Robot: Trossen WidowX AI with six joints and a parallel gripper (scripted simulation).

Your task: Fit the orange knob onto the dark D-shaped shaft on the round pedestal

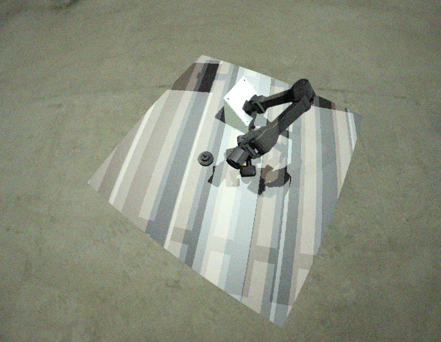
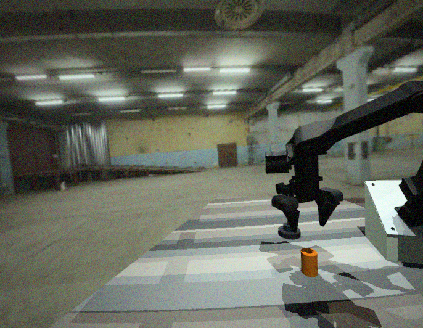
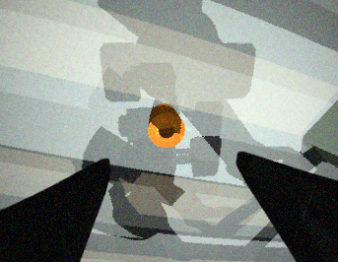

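Striped grey counter [image 1: 198,235] in a dim hall: I am hovering above the knob with nothing gripped.

Looking down the wrist view, I am seeing the orange knob [image 3: 166,127] standing upright on the counter, centred between the jaws, which are spread wide and pinching nothing. From the top view the pedestal [image 1: 205,158] with its dark shaft [image 1: 205,156] is sitting apart at about nine o'clock of the knob [image 1: 245,165]. From the side, the jaws [image 2: 307,220] are hanging above the knob [image 2: 309,262], not around it. I am judging the task barely begun: grasping, carrying, aligning the flat, pushing down and releasing are all remaining.
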